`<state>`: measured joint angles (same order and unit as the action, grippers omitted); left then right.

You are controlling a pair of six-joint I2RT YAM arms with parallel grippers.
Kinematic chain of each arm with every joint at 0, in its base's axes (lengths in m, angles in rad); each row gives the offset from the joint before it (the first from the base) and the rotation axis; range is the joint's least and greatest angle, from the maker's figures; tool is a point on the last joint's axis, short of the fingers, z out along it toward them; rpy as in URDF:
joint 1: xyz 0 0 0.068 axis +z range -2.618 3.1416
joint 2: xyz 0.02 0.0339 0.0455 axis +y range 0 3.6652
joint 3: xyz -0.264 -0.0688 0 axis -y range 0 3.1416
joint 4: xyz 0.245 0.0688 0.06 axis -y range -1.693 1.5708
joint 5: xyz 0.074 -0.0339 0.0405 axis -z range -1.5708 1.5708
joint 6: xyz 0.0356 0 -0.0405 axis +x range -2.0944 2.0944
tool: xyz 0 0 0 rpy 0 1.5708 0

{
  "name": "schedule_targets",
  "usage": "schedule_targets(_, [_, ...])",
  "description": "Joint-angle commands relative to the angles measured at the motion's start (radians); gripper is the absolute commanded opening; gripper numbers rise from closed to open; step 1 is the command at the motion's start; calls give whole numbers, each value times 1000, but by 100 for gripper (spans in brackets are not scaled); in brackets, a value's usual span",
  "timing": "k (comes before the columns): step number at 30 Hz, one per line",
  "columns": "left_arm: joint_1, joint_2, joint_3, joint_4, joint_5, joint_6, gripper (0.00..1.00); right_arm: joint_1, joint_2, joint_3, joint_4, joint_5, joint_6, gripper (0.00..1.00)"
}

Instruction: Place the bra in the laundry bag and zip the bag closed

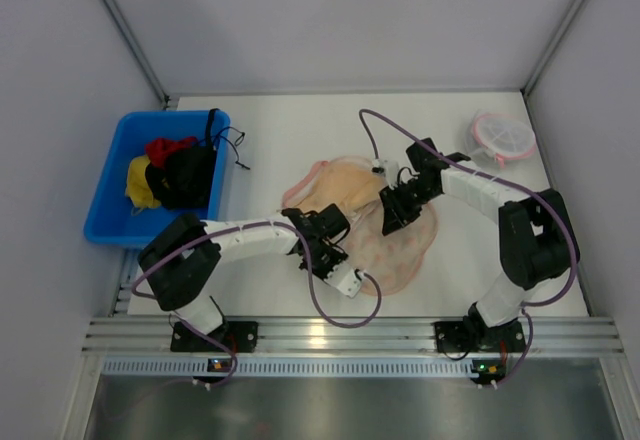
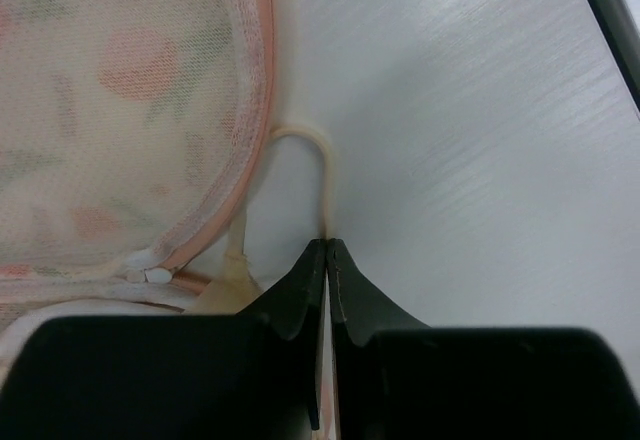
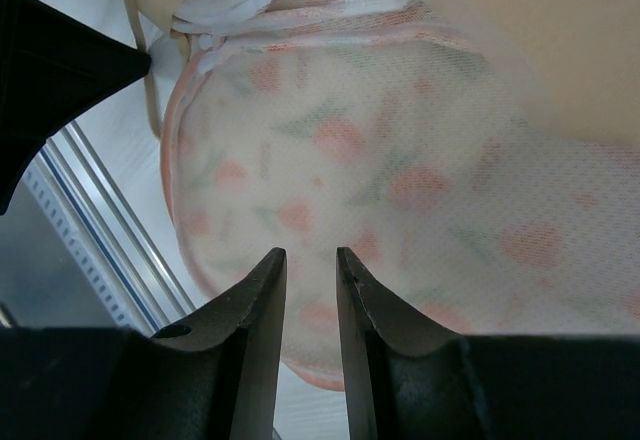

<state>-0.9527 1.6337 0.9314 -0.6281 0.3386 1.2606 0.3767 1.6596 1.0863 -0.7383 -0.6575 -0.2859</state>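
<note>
Bra (image 1: pixel 345 182), tan-beige soft two-cup garment, overlaps cream-peach printed mesh laundry bag (image 1: pixel 405 250). Judged light, floppy. Left gripper (image 2: pixel 327 245) pinches thin cream strap (image 2: pixel 324 185), a sensible hold. Right gripper (image 3: pixel 310 260) narrowly parted, empty.

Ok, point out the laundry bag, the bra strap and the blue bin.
laundry bag (image 3: pixel 400 190): right wrist view, on its printed mesh face.
bra strap (image 2: pixel 324 185): left wrist view, on the loop's straight right side.
blue bin (image 1: pixel 110 198): top external view, on its bare floor.
</note>
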Motion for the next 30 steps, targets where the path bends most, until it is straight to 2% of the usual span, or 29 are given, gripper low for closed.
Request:
schedule_targets(1, [0,-31,29,-85,-3,33,6,-9,3,-2,42,-27,-16,28])
schedule_targets(4, [11,-64,119,-163,31,13,0,-9,5,-5,43,-27,-16,28])
schedule_targets(8, [19,-132,202,-190,40,3,0,-4,5,-17,56,-33,-10,28])
schedule_targets(12, [40,-124,282,-188,28,-4,0,-1,3,-28,70,-33,1,28])
schedule_targets(16, [138,-35,368,-165,42,-29,0,-1,2,-34,77,-36,22,28])
schedule_targets(22, [300,95,489,44,51,-162,0,-1,-41,-57,85,-45,45,28])
schedule_targets(25, [338,161,552,62,68,-201,0,-4,-58,-60,82,-60,62,28])
schedule_targets(30, [347,210,554,93,77,-245,0,-9,-99,-62,97,-77,100,28])
